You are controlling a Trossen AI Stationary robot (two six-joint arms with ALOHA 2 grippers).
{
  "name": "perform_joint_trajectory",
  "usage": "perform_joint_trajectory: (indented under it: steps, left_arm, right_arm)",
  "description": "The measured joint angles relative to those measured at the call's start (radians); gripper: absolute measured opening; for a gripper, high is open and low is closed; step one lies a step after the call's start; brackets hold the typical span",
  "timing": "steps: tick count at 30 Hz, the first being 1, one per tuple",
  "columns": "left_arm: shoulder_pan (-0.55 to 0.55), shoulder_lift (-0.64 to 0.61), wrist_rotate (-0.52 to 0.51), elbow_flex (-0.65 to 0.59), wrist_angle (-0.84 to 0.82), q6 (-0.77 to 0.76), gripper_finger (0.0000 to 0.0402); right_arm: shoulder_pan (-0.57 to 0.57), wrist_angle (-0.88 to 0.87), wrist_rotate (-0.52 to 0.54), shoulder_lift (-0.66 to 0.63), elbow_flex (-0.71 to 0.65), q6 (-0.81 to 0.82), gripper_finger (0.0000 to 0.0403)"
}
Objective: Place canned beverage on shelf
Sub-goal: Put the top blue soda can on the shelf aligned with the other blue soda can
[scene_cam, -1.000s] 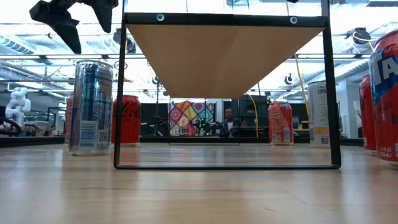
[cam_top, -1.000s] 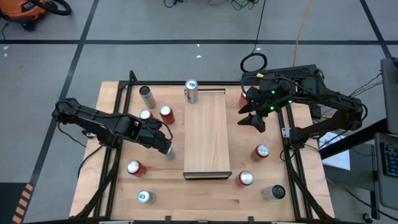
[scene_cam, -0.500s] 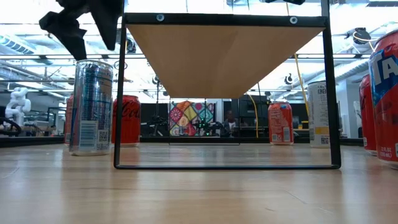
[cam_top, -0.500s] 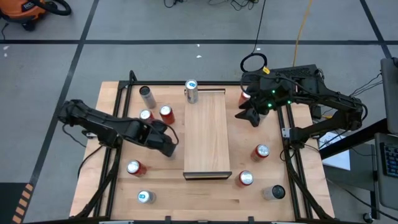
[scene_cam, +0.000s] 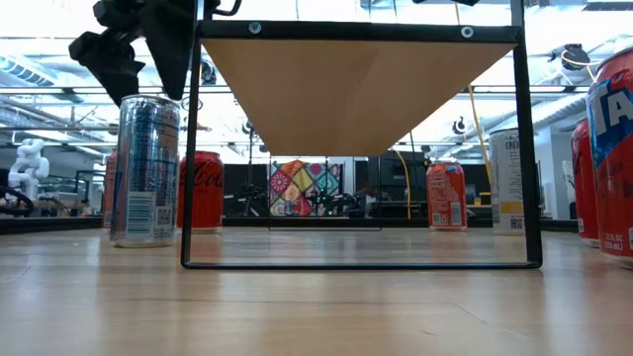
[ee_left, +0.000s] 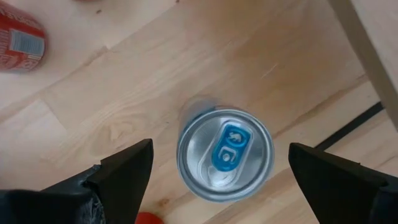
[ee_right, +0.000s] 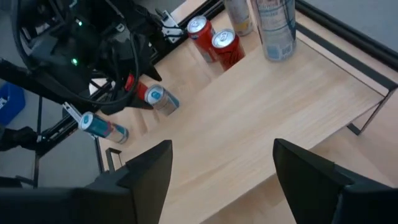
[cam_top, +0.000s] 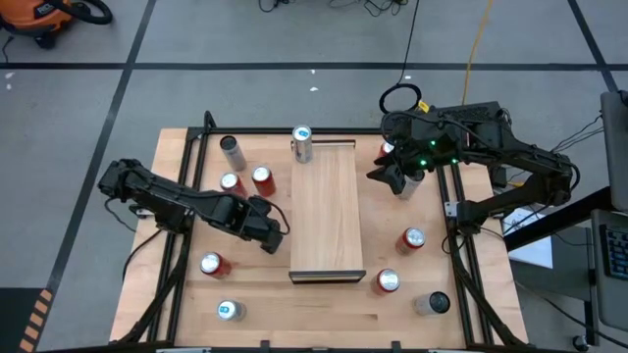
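- Silver can with blue tab (ee_left: 225,154): standing upright on the worktop (cam_top: 334,304), just off the shelf's left edge. I log it as the can being approached. In the high view it is hidden under my left arm's wrist.
- Shelf (cam_top: 327,211): pale wood panel on a dark frame at mid-worktop, its top bare apart from one tall silver can (cam_top: 301,143) at the far end.
- Left end effector (cam_top: 272,231): has travelled down and slightly right over the last second, staying above the blue-tab can. Fingers (ee_left: 121,174) spread wide on either side of the can top, nothing between them yet; released.
- Meaning, as I judge it: alignment above the can looks done; descent and closure are the steps left before any lift to the shelf.
- Right end effector (cam_top: 388,176): has drawn back toward the far right of the worktop, off the shelf's right side. Fingers (ee_right: 146,171) parted, holding nothing.
- Meaning, as I judge it: right arm is clearing the shelf for the left arm's placement.
- Other stock on the worktop, unmoved: red can (cam_top: 210,264) and blue-topped can (cam_top: 228,310) at near left; red cans (cam_top: 413,238) at right.
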Motion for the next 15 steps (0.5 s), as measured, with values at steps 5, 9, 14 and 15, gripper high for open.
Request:
perform_joint_trajectory:
  steps: [5,9,14,15]
  left_arm:
    - [0.006,0.029,0.015,0.0,-0.005,0.001,0.0374]
    - [0.006,0.044,0.027,0.0,0.009,0.019,0.0374]
    - [0.008,0.053,0.034,0.0,0.009,0.019,0.0374]
    - [0.008,0.053,0.036,0.0,0.009,0.019,0.0374]
  right_arm:
    - [0.0,0.019,0.002,0.0,0.0,-0.004,0.0254]
    - [0.0,0.022,0.002,0.0,0.0,-0.005,0.0254]
    - [0.0,0.021,0.001,0.0,0.0,-0.007,0.0254]
    - [0.0,0.021,0.001,0.0,0.0,-0.007,0.0254]
